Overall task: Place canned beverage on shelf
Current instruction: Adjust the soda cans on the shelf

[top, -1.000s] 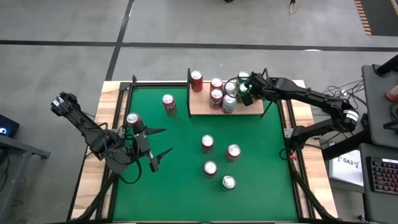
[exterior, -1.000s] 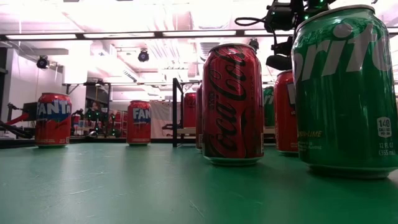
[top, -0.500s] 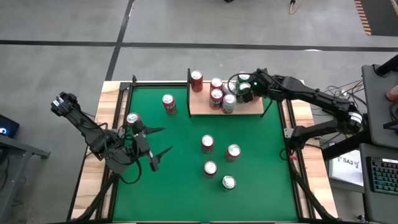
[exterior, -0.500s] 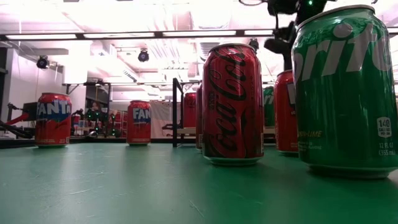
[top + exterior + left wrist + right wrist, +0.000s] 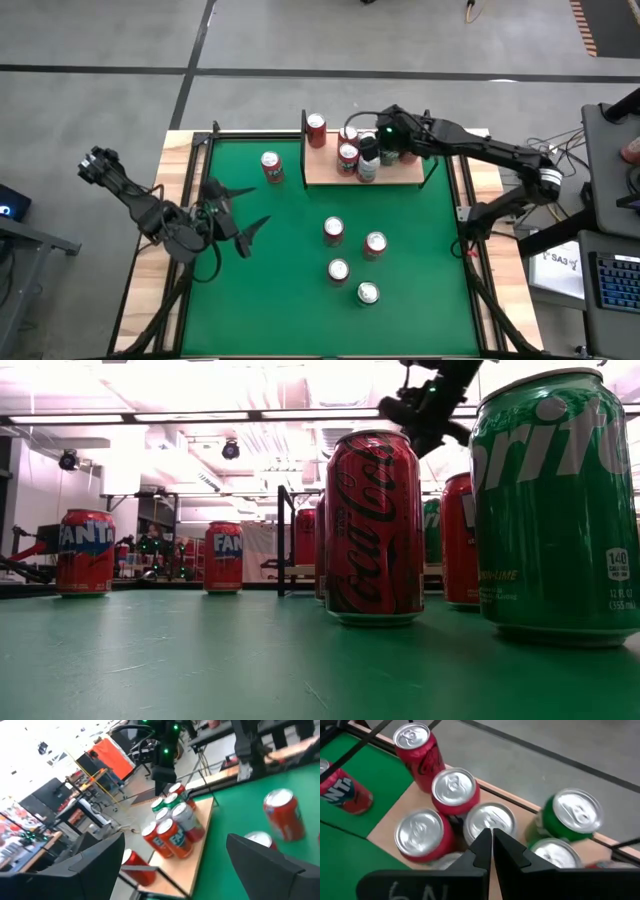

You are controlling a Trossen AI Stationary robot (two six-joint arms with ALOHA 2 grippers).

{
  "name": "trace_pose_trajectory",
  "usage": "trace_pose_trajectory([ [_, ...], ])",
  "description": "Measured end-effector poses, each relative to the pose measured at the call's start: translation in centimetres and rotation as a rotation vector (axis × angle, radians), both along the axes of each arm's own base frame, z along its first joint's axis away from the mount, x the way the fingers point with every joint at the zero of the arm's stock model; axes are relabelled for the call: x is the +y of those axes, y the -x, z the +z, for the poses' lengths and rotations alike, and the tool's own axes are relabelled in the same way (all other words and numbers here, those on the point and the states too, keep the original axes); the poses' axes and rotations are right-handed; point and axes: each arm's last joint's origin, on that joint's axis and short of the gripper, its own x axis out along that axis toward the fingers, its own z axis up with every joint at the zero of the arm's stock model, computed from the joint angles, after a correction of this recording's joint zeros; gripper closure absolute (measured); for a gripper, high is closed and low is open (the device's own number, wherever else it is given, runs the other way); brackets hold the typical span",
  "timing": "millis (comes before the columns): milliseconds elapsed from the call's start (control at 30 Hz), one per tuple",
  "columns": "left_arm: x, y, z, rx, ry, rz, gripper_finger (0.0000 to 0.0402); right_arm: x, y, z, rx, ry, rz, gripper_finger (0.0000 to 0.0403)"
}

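High view, item one: the shelf (image 5: 400, 177), a light tan board at the far edge of the green table (image 5: 290, 290), its long axis running left to right. We count a cluster of upright cans (image 5: 348, 154) crowded on it, tops facing up, plus one red can (image 5: 316, 129) at its left end. Item two: the right gripper (image 5: 382, 128), arm stretched in from the right side and hovering over the cluster, fingers pressed together with nothing between them. Item three: the left gripper (image 5: 243, 205), high over the table's left part, fingers spread wide and pointing toward the table's middle, holding nothing. Item four: loose cans upright on the felt, one red can (image 5: 270, 166) left of the shelf and four more (image 5: 335, 231) near the middle.

Right wrist view adds what we cannot read from above: silver lids, red bodies and two green cans (image 5: 570, 817) around the closed fingertips (image 5: 492, 845). Low view also shows labels: a Sprite can (image 5: 555, 510) and a Coca-Cola can (image 5: 373, 525) nearest.
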Motion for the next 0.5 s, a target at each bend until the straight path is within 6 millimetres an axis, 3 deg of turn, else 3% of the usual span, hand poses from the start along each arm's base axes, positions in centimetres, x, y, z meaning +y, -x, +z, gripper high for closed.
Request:
trace_pose_trajectory([
  [267,2.3,2.0,-1.0,0.02,0.037,-0.133,0.0104,-1.9,-4.2,-0.4,0.035,0.003,0.02,0.0394],
  [500,3.5,3.6,-1.5,-0.026,0.03,-0.155,0.0191,-3.2,-7.2,-0.8,0.045,-0.003,0.046,0.0394],
])
